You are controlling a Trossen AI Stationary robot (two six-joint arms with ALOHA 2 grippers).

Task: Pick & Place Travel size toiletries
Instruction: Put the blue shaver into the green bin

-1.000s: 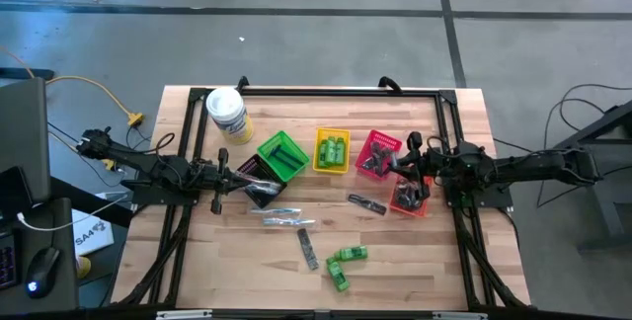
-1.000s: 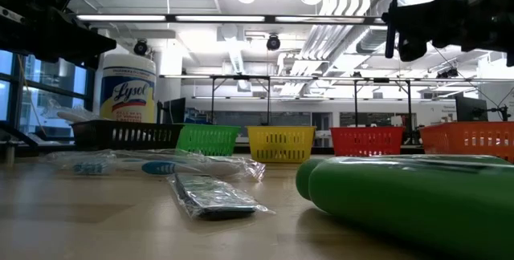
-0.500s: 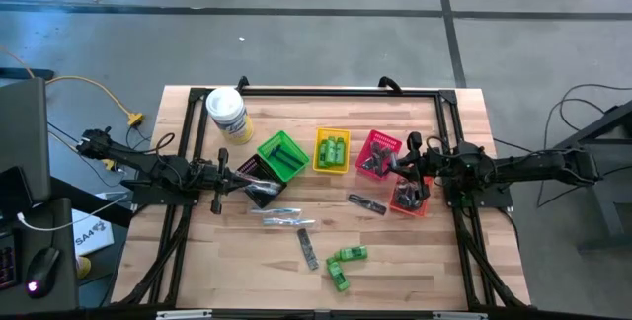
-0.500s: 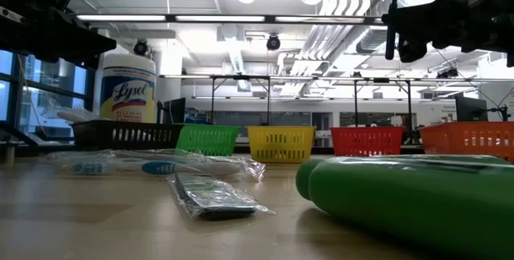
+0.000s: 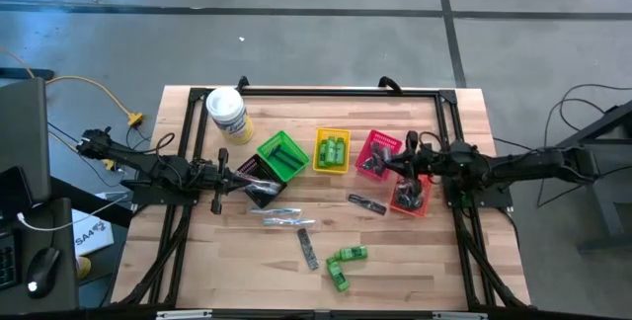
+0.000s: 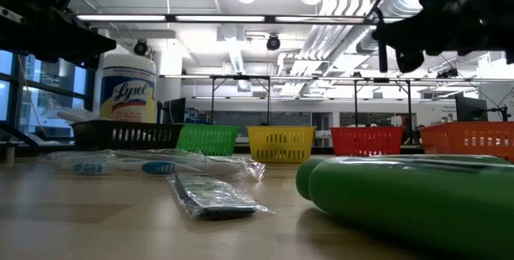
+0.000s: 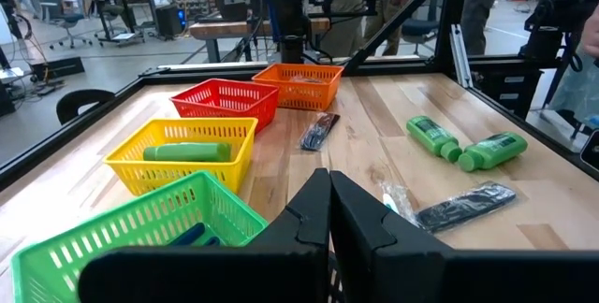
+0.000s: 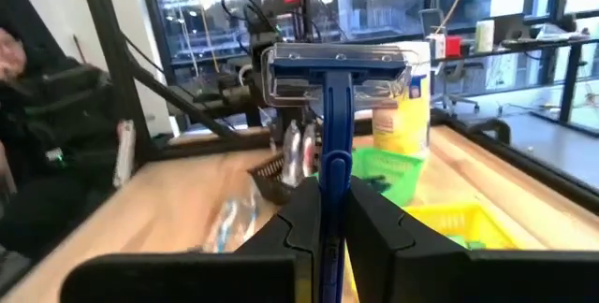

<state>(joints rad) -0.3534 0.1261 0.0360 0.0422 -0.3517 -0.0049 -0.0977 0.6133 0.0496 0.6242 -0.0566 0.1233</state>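
The right gripper (image 8: 323, 214) is closed on a blue-handled razor (image 8: 334, 107), which stands upright between its fingers with the clear-capped head on top; it hovers over the red basket, beside the orange one (image 5: 410, 200) near the table's (image 5: 415, 261) right edge. The left gripper (image 7: 328, 214) has its fingers pressed together, empty, above the black basket (image 5: 259, 187) by the left edge.

Between the two arms a row of small baskets crosses the table's middle: a green basket (image 5: 281, 155), a yellow basket (image 5: 332, 150) holding green mini bottles, and a red basket (image 5: 376, 154) with dark items inside. The white tub (image 5: 226, 113) with a yellow label stands at the far left corner. Loose on the boards toward the near edge lie clear-wrapped slim sticks (image 5: 281, 211), a wrapped dark comb (image 5: 309, 248), two green bottles (image 5: 346, 262) and another dark comb (image 5: 366, 203) just beside the orange basket.

The table is pale butcher-block wood with a black frame around the working area, on a grey floor. In the low view the room behind has bright ceiling lights, and a green bottle fills the near right of that picture, hiding much of the table behind it. What lies in the black and orange baskets is hard to make out under the arms
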